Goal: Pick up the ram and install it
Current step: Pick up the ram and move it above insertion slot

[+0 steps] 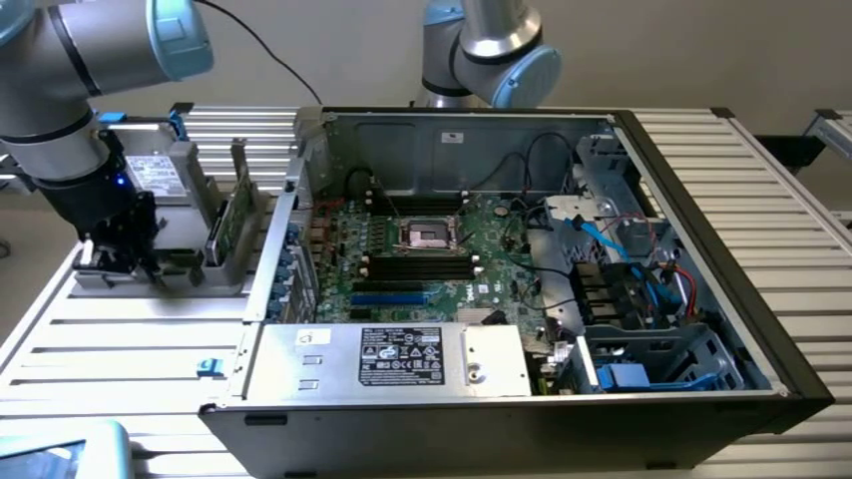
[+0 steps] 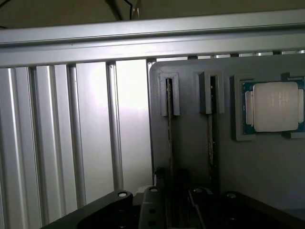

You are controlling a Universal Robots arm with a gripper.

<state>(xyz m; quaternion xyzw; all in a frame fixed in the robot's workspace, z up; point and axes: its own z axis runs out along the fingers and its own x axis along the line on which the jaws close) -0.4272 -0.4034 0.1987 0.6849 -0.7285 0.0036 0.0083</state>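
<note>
Two ram sticks stand on edge in slots of a grey holder [image 2: 248, 171]. One ram [image 2: 169, 138] runs straight in under the middle of my gripper [image 2: 170, 183]; the other stick [image 2: 211, 138] lies parallel beside it. In the exterior view my gripper [image 1: 118, 254] is lowered onto the holder [image 1: 174, 274] at the exterior view's left, outside the open computer case [image 1: 665, 200]. The motherboard's black memory slots [image 1: 419, 266] lie inside the case, just above and below the processor socket [image 1: 429, 235].
A square silver processor chip [image 2: 271, 107] rests in a pocket of the holder beside the sticks. A green board [image 1: 233, 225] and a grey drive [image 1: 160, 175] stand upright between my gripper and the case wall. A second robot arm [image 1: 486, 50] stands behind the case. The table is ribbed aluminium [image 2: 71, 143].
</note>
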